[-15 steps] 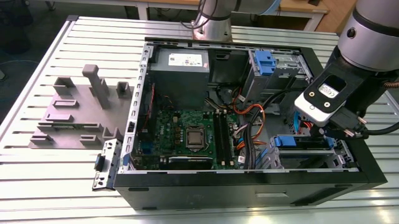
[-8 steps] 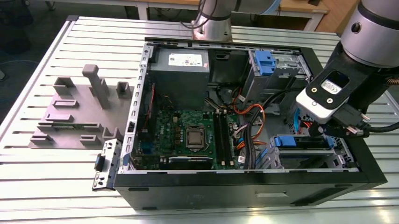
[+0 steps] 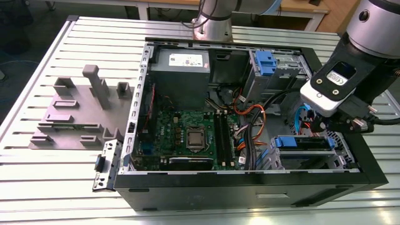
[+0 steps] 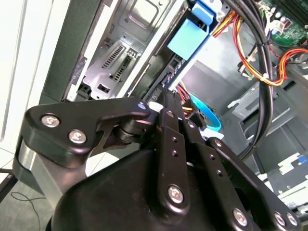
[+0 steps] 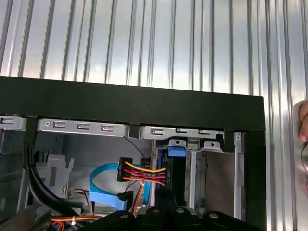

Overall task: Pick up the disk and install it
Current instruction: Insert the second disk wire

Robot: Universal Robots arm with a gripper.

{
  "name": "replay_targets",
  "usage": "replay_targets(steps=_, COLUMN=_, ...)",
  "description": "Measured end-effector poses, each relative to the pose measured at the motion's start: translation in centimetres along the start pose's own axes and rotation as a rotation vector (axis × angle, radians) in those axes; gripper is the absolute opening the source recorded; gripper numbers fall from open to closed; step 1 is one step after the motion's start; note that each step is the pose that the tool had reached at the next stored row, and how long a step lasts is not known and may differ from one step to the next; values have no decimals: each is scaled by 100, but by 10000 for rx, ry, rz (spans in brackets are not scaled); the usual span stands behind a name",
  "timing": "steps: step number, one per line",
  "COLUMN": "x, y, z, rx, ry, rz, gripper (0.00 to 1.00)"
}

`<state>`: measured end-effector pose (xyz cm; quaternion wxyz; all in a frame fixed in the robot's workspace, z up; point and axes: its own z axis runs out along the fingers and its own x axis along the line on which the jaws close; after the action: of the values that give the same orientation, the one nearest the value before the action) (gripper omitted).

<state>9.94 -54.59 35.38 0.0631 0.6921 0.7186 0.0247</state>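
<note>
An open black computer case (image 3: pixel 250 185) lies on a slatted metal table (image 3: pixel 56 183). The disk (image 3: pixel 304 151) sits in the drive cage at the case's corner on the exterior view's right, its blue side rail (image 3: pixel 293 142) showing. In the first wrist view the disk (image 5: pixel 166 168) stands edge-on in its slot under a blue tab (image 5: pixel 176 152). The second wrist view shows that blue tab (image 4: pixel 187 38) too. My gripper (image 3: pixel 325 125) hangs just above the cage, over the cables behind the disk, its black linkage (image 4: pixel 166 144) reaching down toward them.
A grey box with a white sticker (image 3: pixel 181 65) fills the case's far side, with the green motherboard (image 3: pixel 187 136) below it. Orange and red cables (image 3: pixel 250 117) and a blue ribbon (image 5: pixel 103 180) run beside the cage. A grey fixture plate with upright blocks (image 3: pixel 81 110) lies outside the case on the exterior view's left.
</note>
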Motion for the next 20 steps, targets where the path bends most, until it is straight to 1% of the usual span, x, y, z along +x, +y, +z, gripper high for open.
replay_targets(steps=4, x=21, y=8, z=-59, rx=48, ry=2, rz=-2, gripper=11)
replay_targets(steps=9, x=51, y=21, z=-150, rx=84, ry=6, rz=-4, gripper=11)
replay_targets(steps=15, x=127, y=29, z=-195, rx=180, ry=9, rz=-10, gripper=11)
replay_targets(steps=18, x=156, y=33, z=-221, rx=233, ry=11, rz=-12, gripper=11)
replay_targets(steps=20, x=167, y=34, z=-224, rx=252, ry=12, rz=-13, gripper=11)
